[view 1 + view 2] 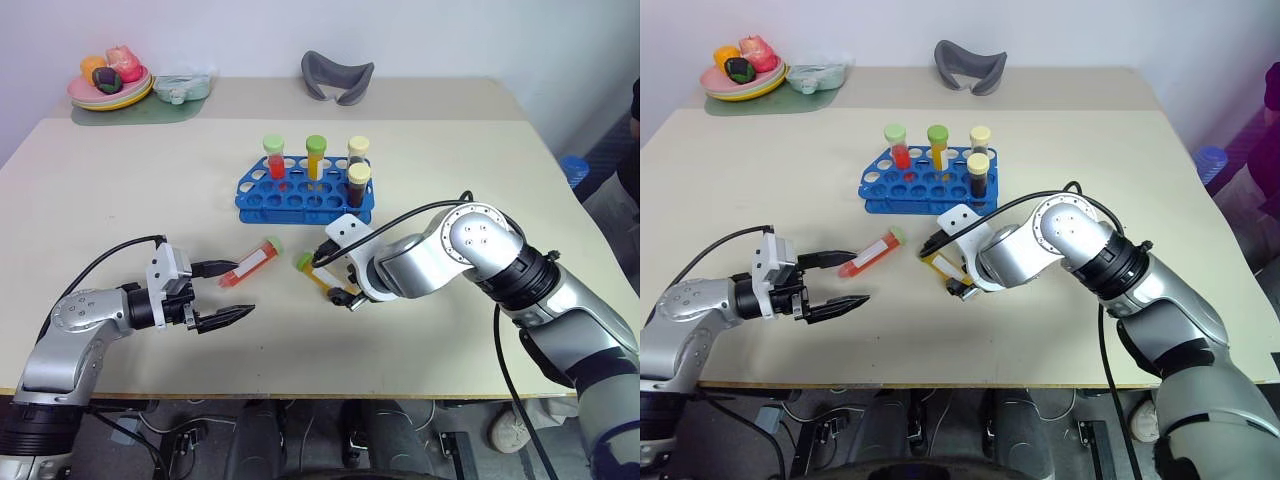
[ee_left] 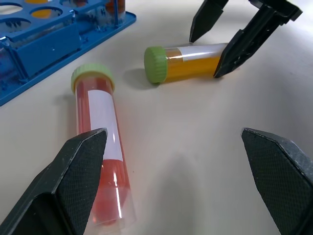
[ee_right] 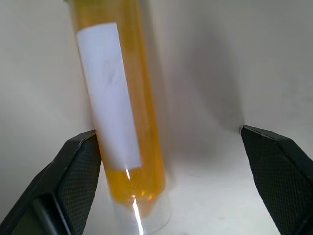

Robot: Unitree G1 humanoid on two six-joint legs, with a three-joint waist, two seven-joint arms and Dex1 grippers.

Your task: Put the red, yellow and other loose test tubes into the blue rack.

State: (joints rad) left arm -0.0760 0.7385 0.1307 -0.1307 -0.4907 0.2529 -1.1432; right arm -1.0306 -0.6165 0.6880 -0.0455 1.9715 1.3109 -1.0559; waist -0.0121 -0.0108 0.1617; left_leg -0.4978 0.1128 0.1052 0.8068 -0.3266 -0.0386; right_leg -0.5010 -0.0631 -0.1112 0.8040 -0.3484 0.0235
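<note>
- On the beige bench (image 1: 120,170) in front of us, the blue rack (image 1: 305,201) stands near the middle, with four capped tubes upright in it: a red one (image 1: 275,158), a yellow one (image 1: 316,156) and two dark brown ones (image 1: 357,172).
- Nearer to us than the rack, two loose tubes lie flat on the bench.
- We see the red tube (image 1: 252,262), with a white label and a light green cap, lying at a slant just ahead of our left pincer (image 1: 222,292).
- Our left pincer hovers low over the bench with its two black fingers spread wide; nothing is held between them.
- We see the yellow tube (image 2: 188,62), with a green cap, lying just right of the red one.
- Our right pincer (image 2: 216,52) points down at the yellow tube's clear end, fingers wide apart, one on each side of it, not clamped on it.
- At the far left of the bench sits a plate of toy food (image 1: 110,78), and at the far edge a grey curved object (image 1: 337,76).
</note>
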